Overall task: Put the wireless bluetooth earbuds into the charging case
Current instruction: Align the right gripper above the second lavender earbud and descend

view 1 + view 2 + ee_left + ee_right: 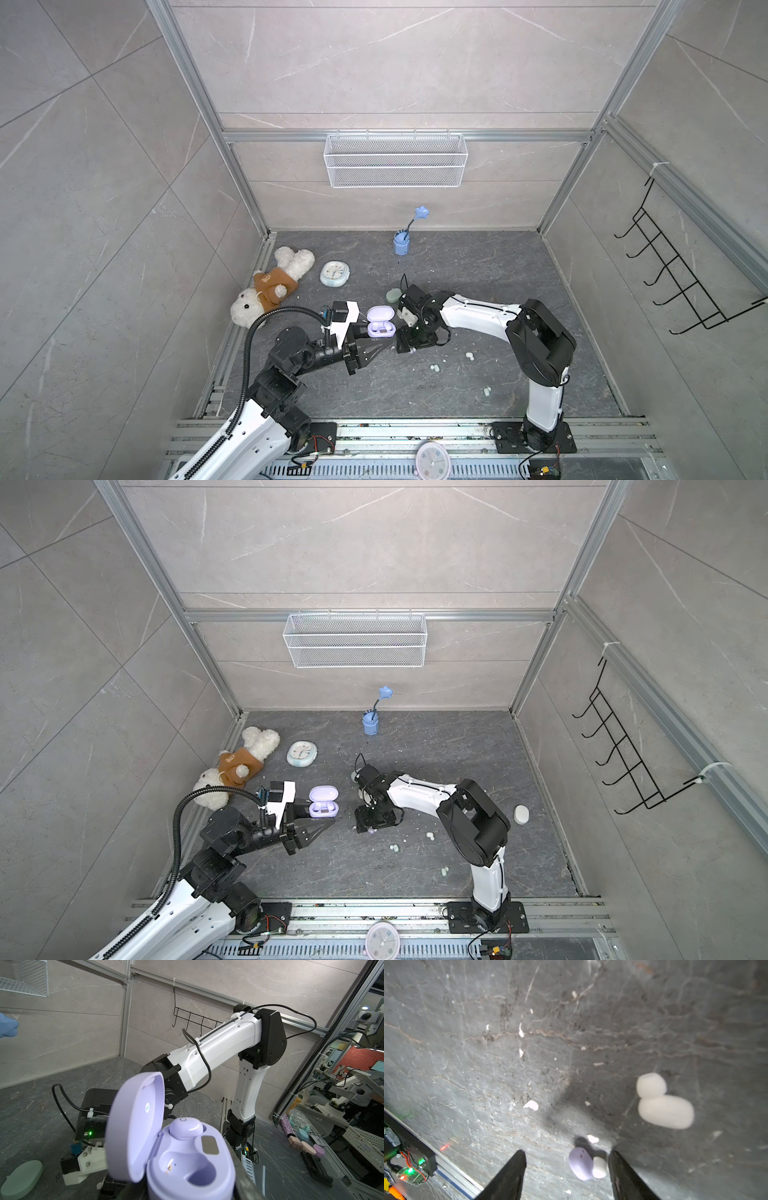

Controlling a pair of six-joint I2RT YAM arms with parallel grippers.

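one bud (185, 1129) is seated in the case (187, 1185) gripped by the left claw (390, 345); a loose bud (580, 1164) is flanked by the wide right claw (566, 1154).

Case (225, 1169) + seated bud (185, 1129): lavender. Floor (488, 1064): dk grey, pale veins, white specks (531, 1105). Loose: lavender bud (580, 1164) w/ white tip, white bud (664, 1111), mint bud (434, 367).
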